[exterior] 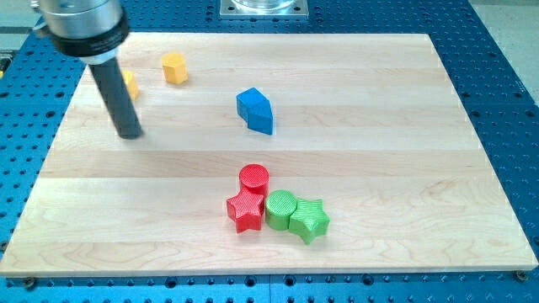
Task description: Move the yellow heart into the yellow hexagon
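Note:
The yellow hexagon [174,67] sits near the view's top left on the wooden board [379,126]. The yellow heart [130,84] lies to its left, mostly hidden behind the rod; only its right edge shows. My tip [129,134] rests on the board just below the heart, toward the view's bottom, and left of and below the hexagon. A gap of bare wood separates the heart from the hexagon.
A blue block [255,110] lies just left of centre, toward the view's top. A red cylinder [253,178], a red star [246,210], a green cylinder [281,208] and a green star [309,220] cluster at the view's bottom centre. Blue perforated table [505,84] surrounds the board.

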You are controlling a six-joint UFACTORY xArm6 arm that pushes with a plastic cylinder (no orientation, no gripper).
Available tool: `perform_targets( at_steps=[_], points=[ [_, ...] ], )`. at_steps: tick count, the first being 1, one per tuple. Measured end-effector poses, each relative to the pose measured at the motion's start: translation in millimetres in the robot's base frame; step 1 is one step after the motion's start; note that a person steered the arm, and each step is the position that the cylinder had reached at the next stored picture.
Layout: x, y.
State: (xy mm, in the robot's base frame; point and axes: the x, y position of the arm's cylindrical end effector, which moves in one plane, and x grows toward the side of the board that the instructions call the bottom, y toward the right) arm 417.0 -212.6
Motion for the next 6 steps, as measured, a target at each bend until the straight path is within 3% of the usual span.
perform_targets(
  at_steps=[2, 3, 4, 5, 6],
  points=[
    [-84.3, -16.1],
    [-95.2, -8.7],
    [-93.9, 56.6],
    [-85.2, 49.7],
    [-86.1, -1.7]
  ],
)
